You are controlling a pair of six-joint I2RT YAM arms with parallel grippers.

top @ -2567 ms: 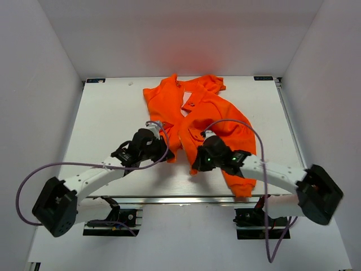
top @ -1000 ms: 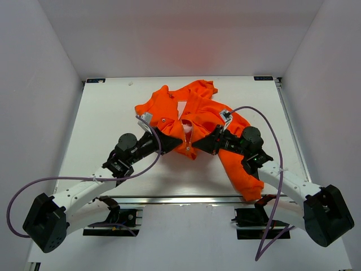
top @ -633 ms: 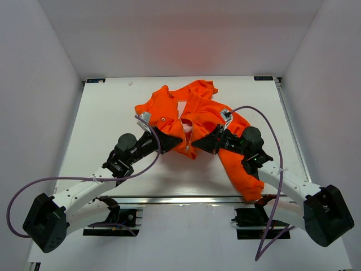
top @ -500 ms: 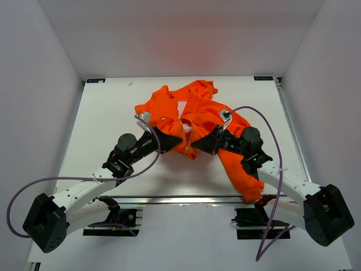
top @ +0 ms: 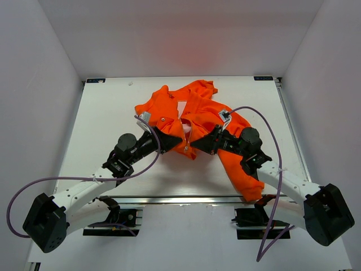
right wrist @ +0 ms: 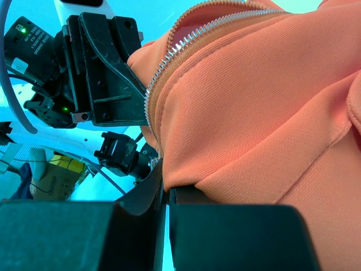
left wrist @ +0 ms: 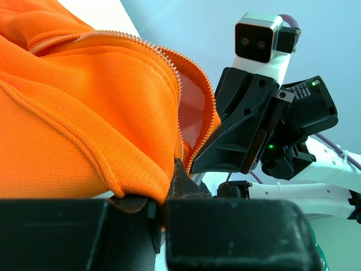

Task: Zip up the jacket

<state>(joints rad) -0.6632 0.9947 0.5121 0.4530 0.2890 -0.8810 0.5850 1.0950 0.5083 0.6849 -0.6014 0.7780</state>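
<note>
Fingers pinching jacket, pads hidden

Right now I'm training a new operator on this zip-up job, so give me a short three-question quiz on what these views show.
1. True or false: the jacket has its zipper closed all the way up.
2. What is the right gripper clamped on? A) nothing, B) jacket fabric beside the zipper, C) the other arm.
3. Counting the left gripper too, how many grippers are shut on the jacket?

Key: 1 false, the two rows of teeth stand apart in both wrist views. 2 B. 3 two.
</note>
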